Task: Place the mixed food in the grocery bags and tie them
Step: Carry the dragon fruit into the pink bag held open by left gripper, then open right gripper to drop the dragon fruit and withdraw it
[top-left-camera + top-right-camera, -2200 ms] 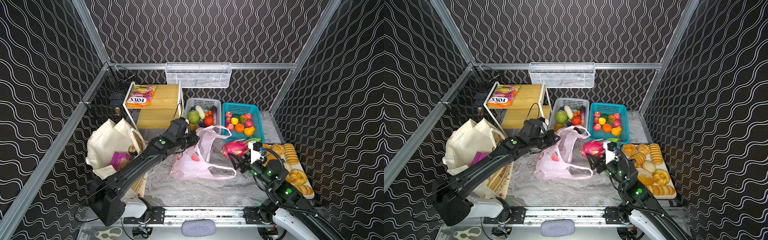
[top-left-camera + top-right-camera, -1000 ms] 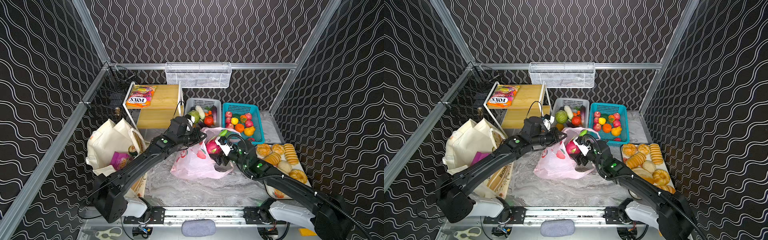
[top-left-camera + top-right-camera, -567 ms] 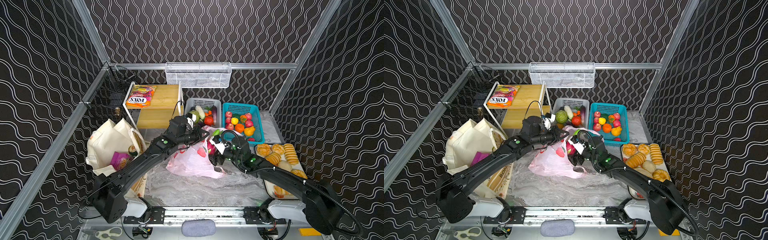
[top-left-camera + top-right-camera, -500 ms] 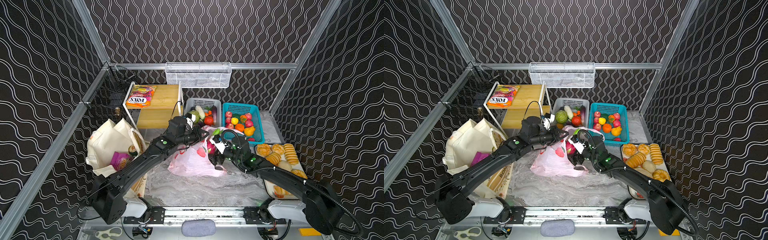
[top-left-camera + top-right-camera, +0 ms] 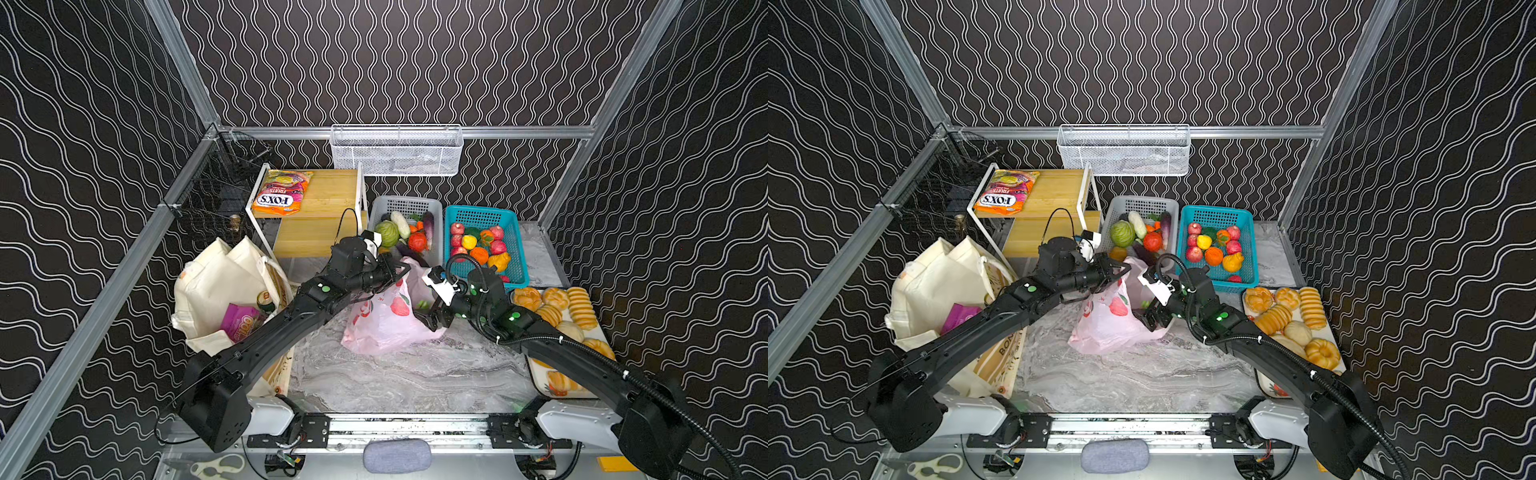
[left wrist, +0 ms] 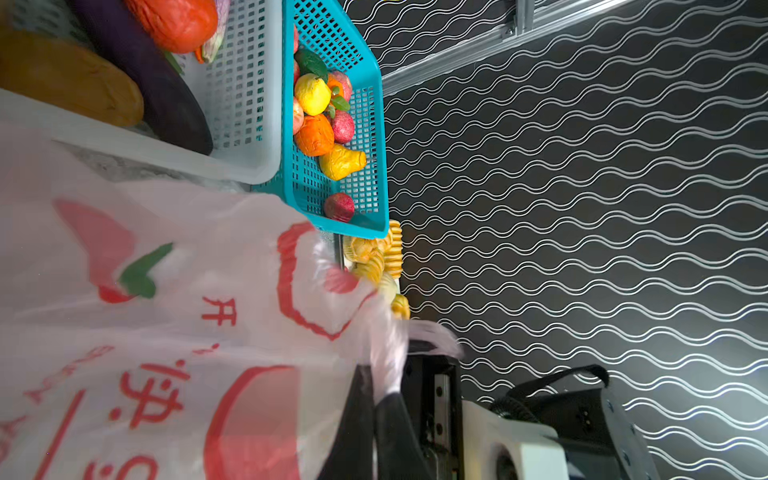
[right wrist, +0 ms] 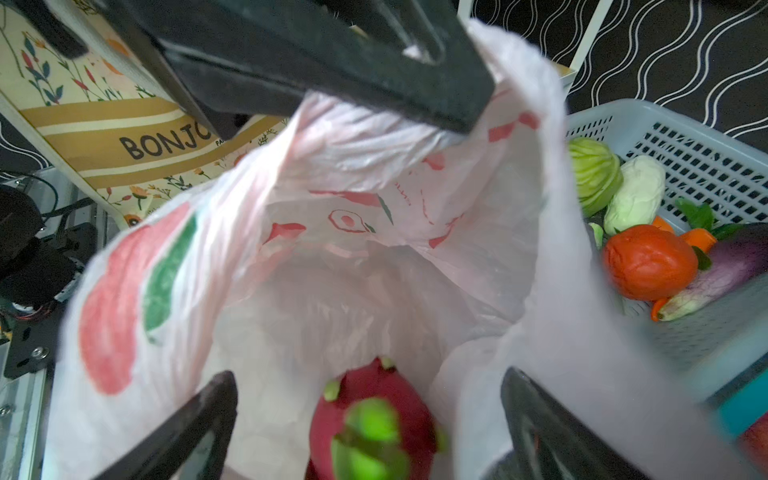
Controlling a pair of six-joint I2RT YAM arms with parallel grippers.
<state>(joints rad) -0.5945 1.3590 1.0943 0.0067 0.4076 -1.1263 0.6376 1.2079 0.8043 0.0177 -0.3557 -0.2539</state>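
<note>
While the left claw [image 5: 402, 271] keeps its jaws closed tight on the crinkled rim of the thin, translucent pink plastic bag [image 5: 380, 328], holding its mouth up, the right claw [image 7: 368, 415] stands inside that mouth with jaws spread wide, gripping nothing. The bag's slack body sags onto the marbled grey surface [image 5: 395, 374] below both claws.

A second ago the right claw carried the dragon fruit [image 7: 374, 419] at the bag's mouth. Now the knobbly magenta fruit with green scales lies loose in the bag between the parted jaws, clear of both.

Only the right wrist view shows the fruit clearly. In a top view just a green sliver shows by the right claw, and the left wrist view shows only red print on the film. Well to the left of the left claw, the soft cream canvas tote [image 5: 216, 276] holds a glossy purple packet [image 5: 241, 322].
</note>
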